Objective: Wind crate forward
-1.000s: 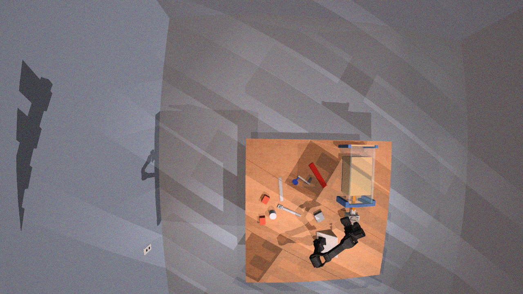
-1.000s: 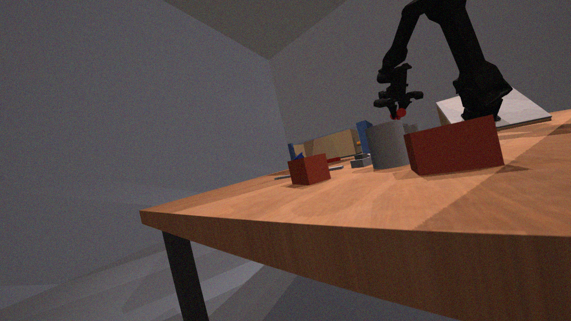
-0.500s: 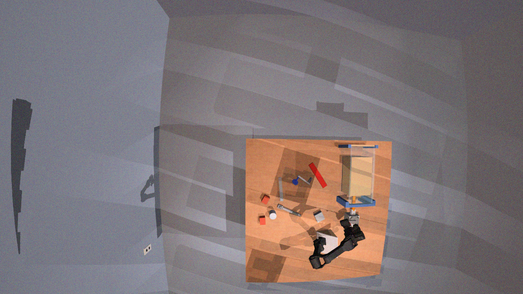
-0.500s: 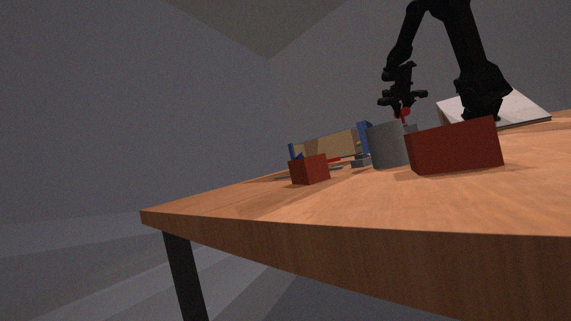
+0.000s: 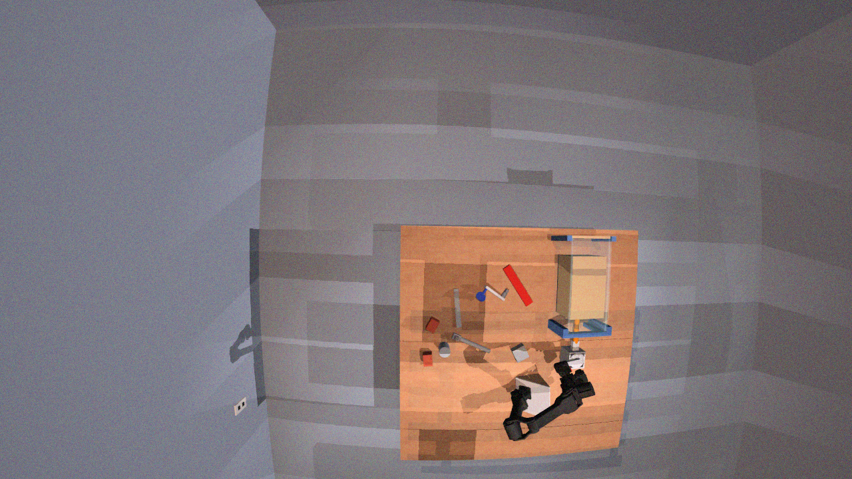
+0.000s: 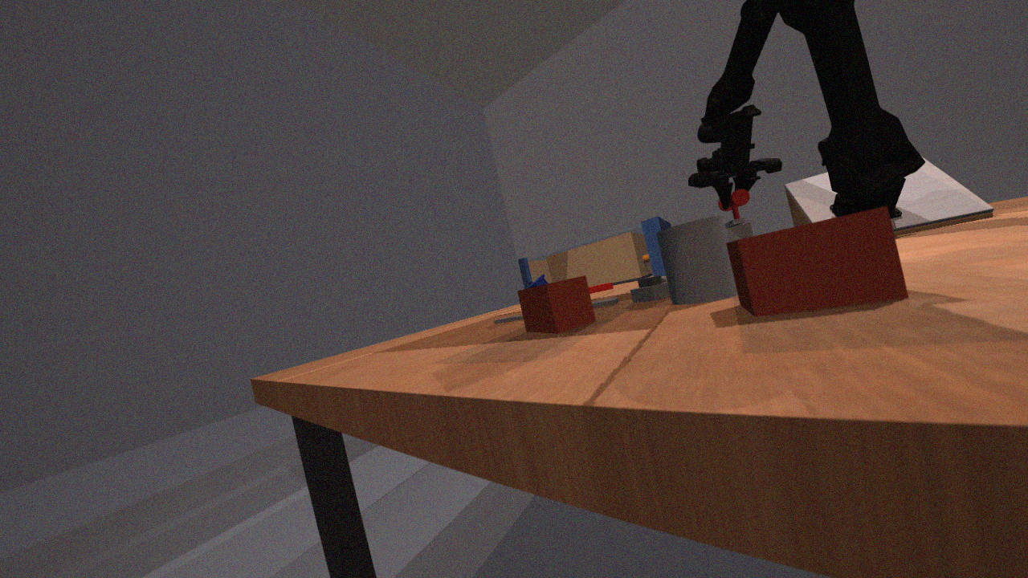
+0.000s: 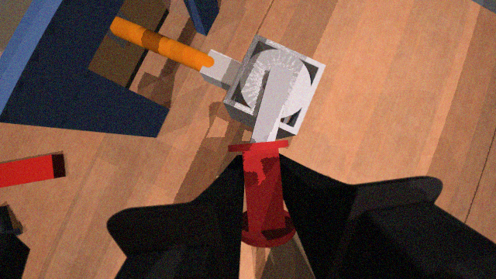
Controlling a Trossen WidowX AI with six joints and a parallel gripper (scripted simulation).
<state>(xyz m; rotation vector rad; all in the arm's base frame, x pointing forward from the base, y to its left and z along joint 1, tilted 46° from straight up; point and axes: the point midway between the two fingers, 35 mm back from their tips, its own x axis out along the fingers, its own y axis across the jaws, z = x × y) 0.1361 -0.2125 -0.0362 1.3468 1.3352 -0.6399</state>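
Note:
My gripper point(image 5: 562, 366) point(image 6: 734, 199) point(image 7: 256, 158) is shut on the red grip point(image 7: 265, 209) of the winch handle. The handle's grey arm point(image 7: 267, 105) reaches across the top of the winch point(image 5: 579, 355) point(image 7: 311, 67); its square key and the round hole are hidden beneath it. An orange strap point(image 5: 576, 326) point(image 7: 182, 52) runs from the winch through the blue frame point(image 5: 586, 333) point(image 6: 657, 246) point(image 7: 77, 105) to the crate. The tan crate point(image 5: 584, 291) point(image 6: 603, 257) sits flat inside the clear panels, its front close behind the frame; a small gap seems to show in the top view.
A red bar point(image 5: 516, 285) point(image 7: 27, 170), a crank with a blue knob point(image 5: 480, 296), a grey block point(image 5: 519, 352), a wrench point(image 5: 473, 343) and a grey strip point(image 5: 457, 308) lie left of the rack. Farther left are two red blocks point(image 5: 431, 324) point(image 5: 426, 358) and a cylinder point(image 5: 444, 349) point(image 6: 693, 262).

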